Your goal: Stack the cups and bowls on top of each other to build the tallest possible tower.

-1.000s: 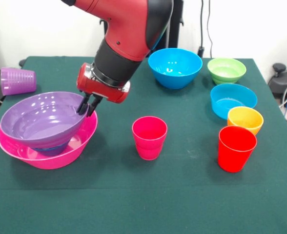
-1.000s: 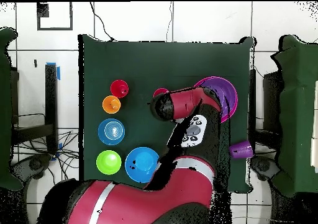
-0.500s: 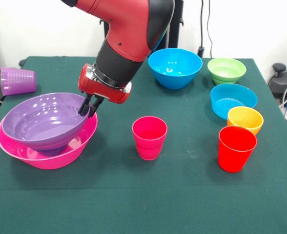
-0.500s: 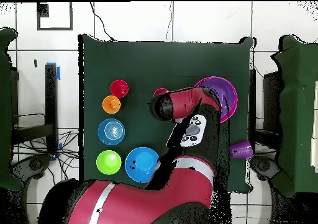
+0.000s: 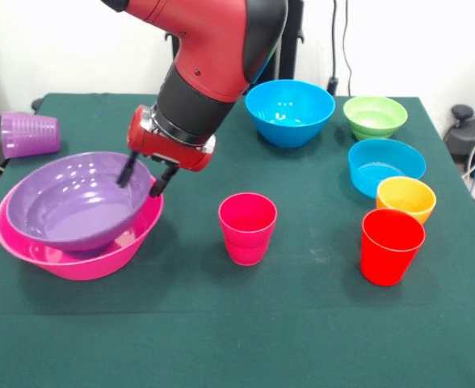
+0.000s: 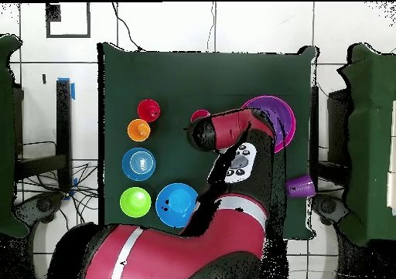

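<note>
Front view: five bowls (image 5: 290,111), four cups (image 5: 247,227), one end effector (image 5: 143,179).

- The gripper (image 5: 143,182) hangs over the right rim of the purple bowl (image 5: 72,202), its two fingers spread apart.
- The purple bowl sits tilted inside the big pink bowl (image 5: 100,257).
- A pink cup (image 5: 247,228) stands in the middle of the green table (image 5: 237,331).
- A red cup (image 5: 392,246) stands just in front of an orange cup (image 5: 405,197).
- A purple cup (image 5: 29,134) lies on its side.
</note>
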You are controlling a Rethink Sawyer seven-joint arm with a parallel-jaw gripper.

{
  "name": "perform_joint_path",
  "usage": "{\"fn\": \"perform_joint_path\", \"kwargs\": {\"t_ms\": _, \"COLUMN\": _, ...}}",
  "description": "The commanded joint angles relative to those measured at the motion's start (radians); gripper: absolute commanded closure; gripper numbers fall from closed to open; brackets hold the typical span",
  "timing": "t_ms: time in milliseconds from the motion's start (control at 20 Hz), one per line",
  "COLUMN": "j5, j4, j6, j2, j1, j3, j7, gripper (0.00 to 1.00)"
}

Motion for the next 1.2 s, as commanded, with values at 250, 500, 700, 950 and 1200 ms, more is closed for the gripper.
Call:
{"fn": "perform_joint_path", "kwargs": {"t_ms": 250, "j5": -0.125, "j4": -0.074, "j6": 0.061, "j2": 0.045, "j1": 0.01, "j3": 0.111, "j7": -0.195, "gripper": 0.0}}
{"fn": "perform_joint_path", "kwargs": {"t_ms": 500, "j5": -0.144, "j4": -0.079, "j6": 0.065, "j2": 0.045, "j1": 0.007, "j3": 0.119, "j7": -0.196, "gripper": 0.0}}
{"fn": "perform_joint_path", "kwargs": {"t_ms": 700, "j5": -0.166, "j4": -0.088, "j6": 0.07, "j2": 0.047, "j1": 0.008, "j3": 0.122, "j7": -0.207, "gripper": 0.0}}
{"fn": "perform_joint_path", "kwargs": {"t_ms": 950, "j5": -0.172, "j4": -0.093, "j6": 0.085, "j2": 0.042, "j1": 0.011, "j3": 0.122, "j7": -0.198, "gripper": 0.0}}
{"fn": "perform_joint_path", "kwargs": {"t_ms": 1200, "j5": -0.169, "j4": -0.09, "j6": 0.077, "j2": 0.038, "j1": 0.011, "j3": 0.121, "j7": -0.183, "gripper": 0.0}}
